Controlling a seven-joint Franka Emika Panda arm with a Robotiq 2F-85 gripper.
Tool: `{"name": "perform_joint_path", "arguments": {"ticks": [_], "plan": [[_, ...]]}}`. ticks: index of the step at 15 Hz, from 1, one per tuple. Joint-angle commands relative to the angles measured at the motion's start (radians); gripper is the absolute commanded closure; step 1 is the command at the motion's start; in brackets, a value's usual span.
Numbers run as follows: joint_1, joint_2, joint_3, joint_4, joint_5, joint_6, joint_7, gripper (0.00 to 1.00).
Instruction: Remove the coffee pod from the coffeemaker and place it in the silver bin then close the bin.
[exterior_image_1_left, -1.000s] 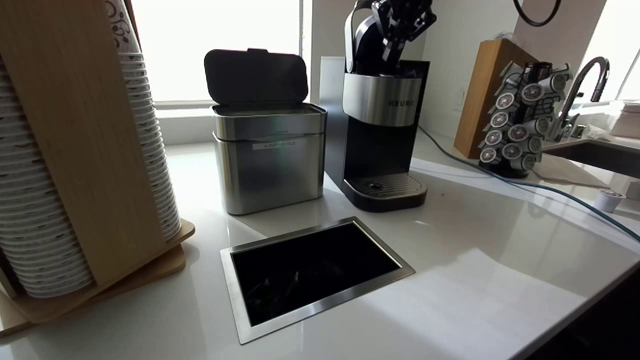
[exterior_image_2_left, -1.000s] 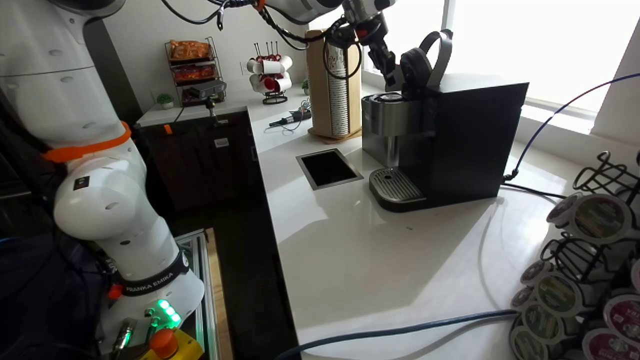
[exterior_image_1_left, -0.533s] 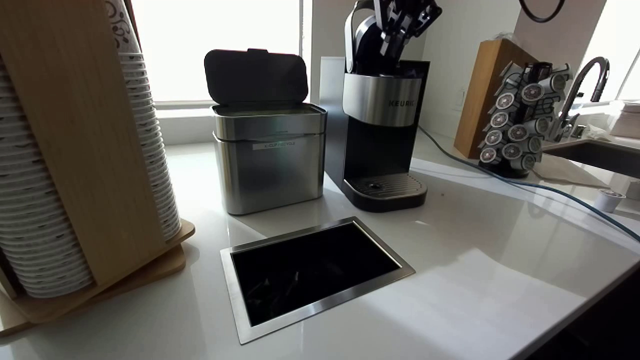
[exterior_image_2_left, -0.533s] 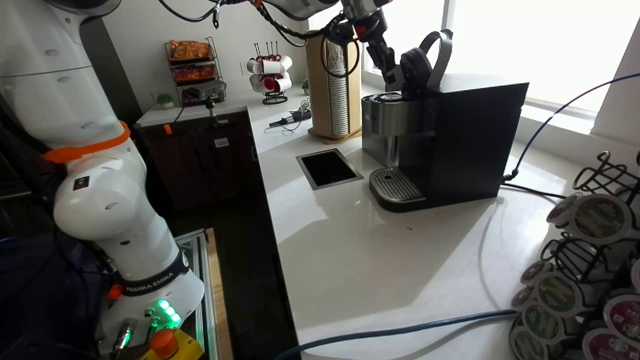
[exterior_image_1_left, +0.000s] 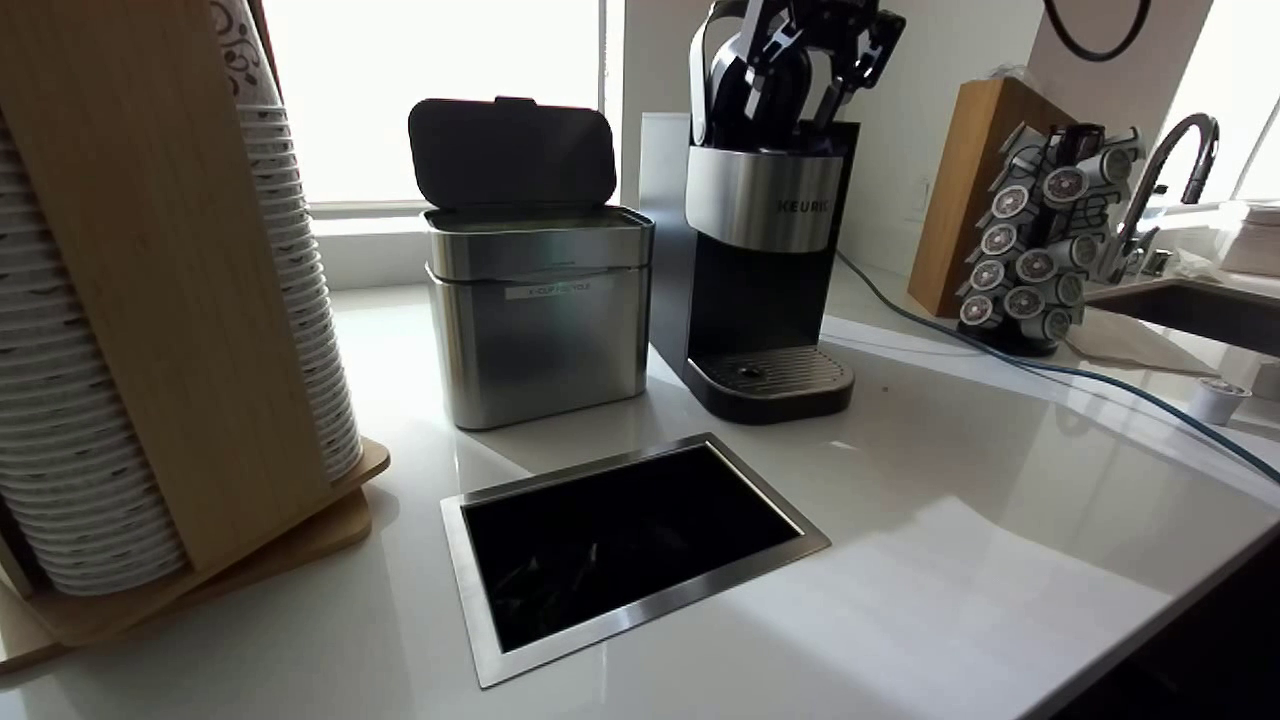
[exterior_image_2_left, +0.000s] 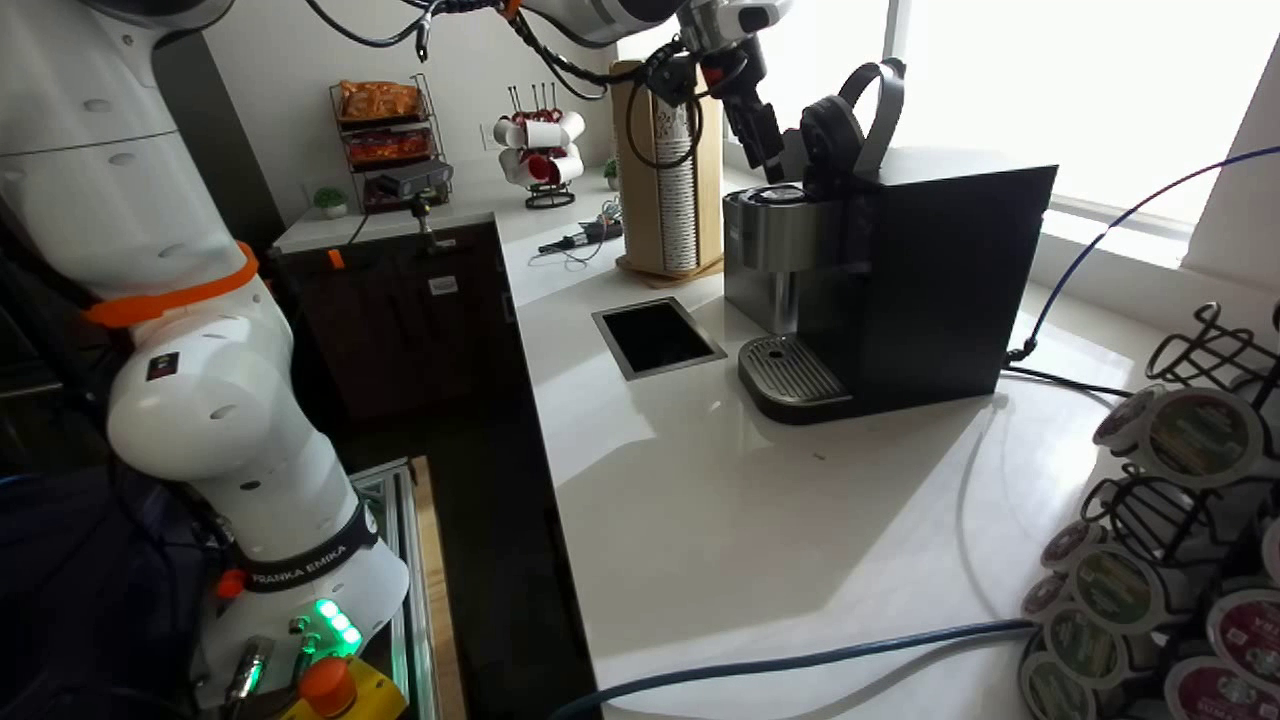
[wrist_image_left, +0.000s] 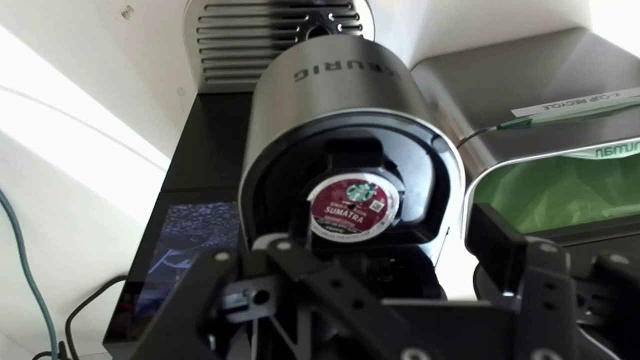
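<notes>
Gripper (wrist_image_left: 395, 231) has just gone from jaws together to spread wide, holding nothing; pod (wrist_image_left: 354, 207) sits label-up in the coffeemaker (exterior_image_1_left: 765, 200), off-centre to the jaws in wrist view, so probably align, then grasp. Silver bin (exterior_image_1_left: 545, 345) beside it, lid (exterior_image_1_left: 512, 155) up, looks ready

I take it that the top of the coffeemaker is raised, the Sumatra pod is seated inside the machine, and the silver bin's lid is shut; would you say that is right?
Not quite: the black lid of the silver bin is open, standing up in an exterior view. The rest is right: the top of the coffeemaker is raised, and the Sumatra pod is seated inside.
</notes>
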Motion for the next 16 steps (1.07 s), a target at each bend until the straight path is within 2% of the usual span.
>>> {"name": "perform_joint_path", "arguments": {"ticks": [1, 3, 5, 9, 10, 11, 16], "plan": [[-0.005, -0.060, 0.002, -0.066, 0.008, -0.044, 0.053, 0.24], [-0.010, -0.059, 0.001, -0.081, -0.001, -0.030, 0.064, 0.30], [-0.018, -0.060, -0.005, -0.089, 0.006, -0.010, 0.055, 0.22], [-0.033, -0.049, -0.009, -0.081, -0.044, 0.002, 0.058, 0.17], [-0.036, -0.045, -0.010, -0.075, -0.054, 0.005, 0.056, 0.11], [-0.037, -0.040, -0.010, -0.070, -0.067, 0.010, 0.054, 0.15], [-0.037, -0.007, -0.006, -0.044, -0.144, 0.045, 0.058, 0.17]]}}
